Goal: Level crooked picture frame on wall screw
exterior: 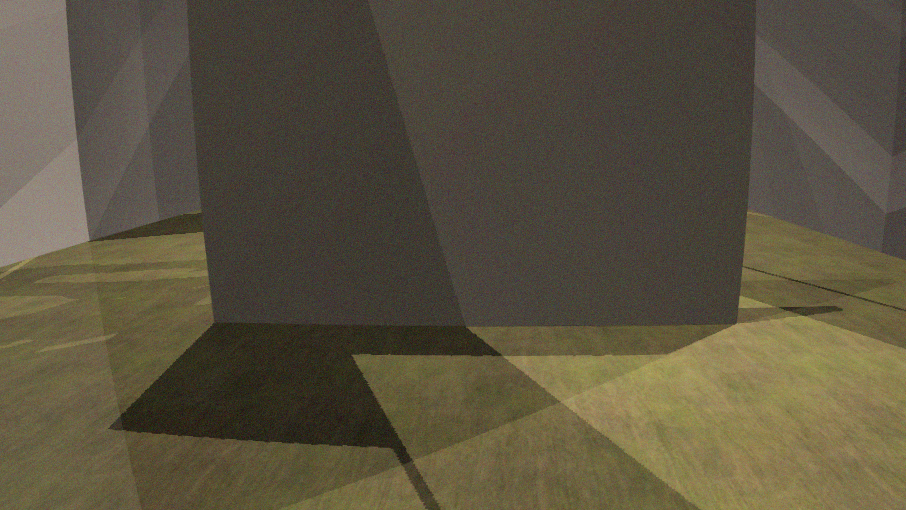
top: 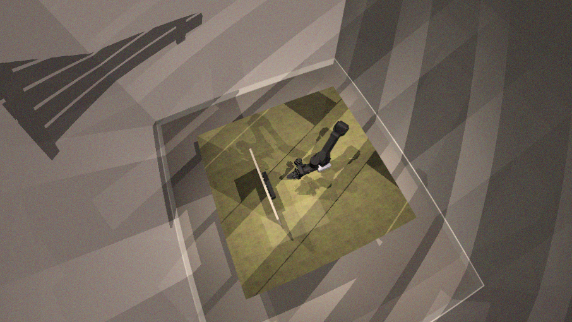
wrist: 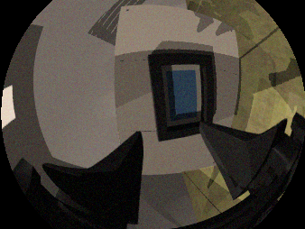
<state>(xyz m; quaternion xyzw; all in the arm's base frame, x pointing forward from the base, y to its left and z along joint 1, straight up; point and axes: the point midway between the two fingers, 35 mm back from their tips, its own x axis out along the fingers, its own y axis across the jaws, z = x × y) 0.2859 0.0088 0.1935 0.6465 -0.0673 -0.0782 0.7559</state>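
Observation:
The picture frame (top: 268, 185) (wrist: 160, 99) is dark with a pale mount and blue picture, and hangs on the front of the wall panel (top: 253, 156) (wrist: 135, 83). In the wrist view its lower edge slants down to the left, but the wide lens bends lines, so I cannot tell its exact tilt. My gripper (top: 287, 177) (wrist: 170, 128) is open and empty, in front of the frame with a gap between them. In the wrist view the right fingertip overlaps the frame's lower right corner. The screw and notched strip are hidden behind the frame.
The panel's plain back (exterior: 538, 158) fills the middle of the exterior view, hiding frame and gripper there. The arm (top: 330, 144) reaches in from the upper right, with a white block (top: 324, 166) beside it. Hard shadows cross the green floor (top: 360, 208) and grey room walls.

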